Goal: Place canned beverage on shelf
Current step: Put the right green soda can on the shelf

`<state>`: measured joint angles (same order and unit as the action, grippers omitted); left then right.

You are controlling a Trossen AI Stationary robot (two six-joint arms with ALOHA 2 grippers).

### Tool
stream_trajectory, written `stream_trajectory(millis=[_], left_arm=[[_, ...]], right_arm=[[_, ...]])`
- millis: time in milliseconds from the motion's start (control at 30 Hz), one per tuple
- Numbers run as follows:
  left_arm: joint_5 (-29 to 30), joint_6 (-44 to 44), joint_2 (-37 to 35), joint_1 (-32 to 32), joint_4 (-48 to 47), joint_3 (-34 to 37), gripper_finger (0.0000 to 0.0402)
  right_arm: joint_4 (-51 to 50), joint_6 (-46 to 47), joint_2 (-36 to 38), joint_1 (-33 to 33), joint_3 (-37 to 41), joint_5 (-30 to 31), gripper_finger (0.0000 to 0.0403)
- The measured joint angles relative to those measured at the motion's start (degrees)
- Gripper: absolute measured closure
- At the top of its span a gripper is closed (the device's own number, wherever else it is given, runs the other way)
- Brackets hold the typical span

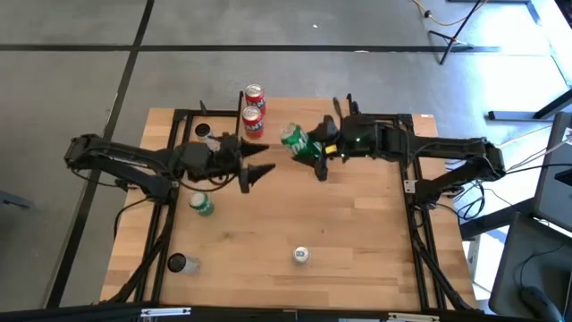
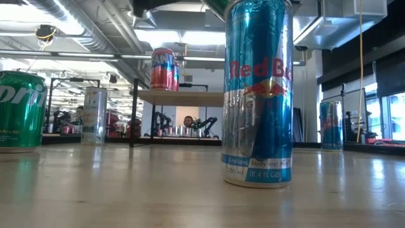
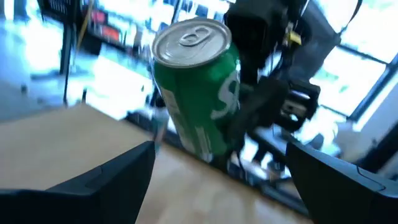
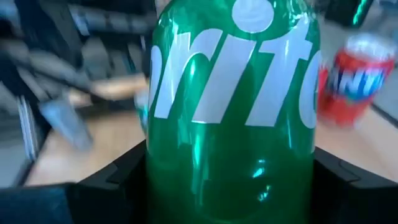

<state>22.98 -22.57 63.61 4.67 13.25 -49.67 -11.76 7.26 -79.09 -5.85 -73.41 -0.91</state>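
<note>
My right gripper (image 1: 313,150) is shut on a green Sprite can (image 1: 298,140) above the table's far middle; the can fills the right wrist view (image 4: 231,106). My left gripper (image 1: 261,171) is open and empty just left of that can and points at it (image 3: 198,93). The shelf (image 2: 183,97), a light wooden top on thin black legs, stands at the far edge. Two red cans (image 1: 255,94) (image 1: 253,122) stand upright on it. My right gripper pinches the green can's side wall (image 4: 163,158) between its two fingers, one on each side of the body about halfway along it. The fingers (image 3: 261,106) come from the table's right and lie across the can. The can is tilted, top toward my left gripper, clear of the table.
A second green can (image 1: 202,204) and a silver can (image 1: 207,134) stand on the left side. A dark can (image 1: 179,263) stands near the front left. A blue Red Bull can (image 1: 301,255) stands near the front middle, large in the low view (image 2: 258,95).
</note>
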Motion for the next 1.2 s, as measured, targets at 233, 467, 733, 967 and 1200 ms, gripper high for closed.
stream_trajectory(millis=[233, 467, 733, 967, 1200], left_arm=[[-1.1, 6.6, 1.2, -3.7, 12.7, 0.0, 0.0046], [-5.3, 6.3, 2.9, -5.6, 13.4, 0.0, 0.0047], [-5.5, 6.2, 4.6, -5.9, 16.0, 0.0, 0.0047], [-8.3, 5.4, 4.5, -6.9, 16.2, 0.0, 0.0123], [-10.5, 6.7, 3.7, -7.0, 12.6, 0.1, 0.0150]], right_arm=[[10.5, 2.2, -2.6, -0.5, 0.0, -2.1, 0.0130], [20.6, 5.8, -6.9, 0.3, 0.0, -5.0, 0.0130], [25.0, 7.6, -9.7, 0.2, 0.0, -5.7, 0.0130], [25.9, 7.2, -9.9, 0.2, 0.0, -5.9, 0.0086], [18.5, 6.3, -7.4, 0.2, -0.1, -6.3, 0.0026]])
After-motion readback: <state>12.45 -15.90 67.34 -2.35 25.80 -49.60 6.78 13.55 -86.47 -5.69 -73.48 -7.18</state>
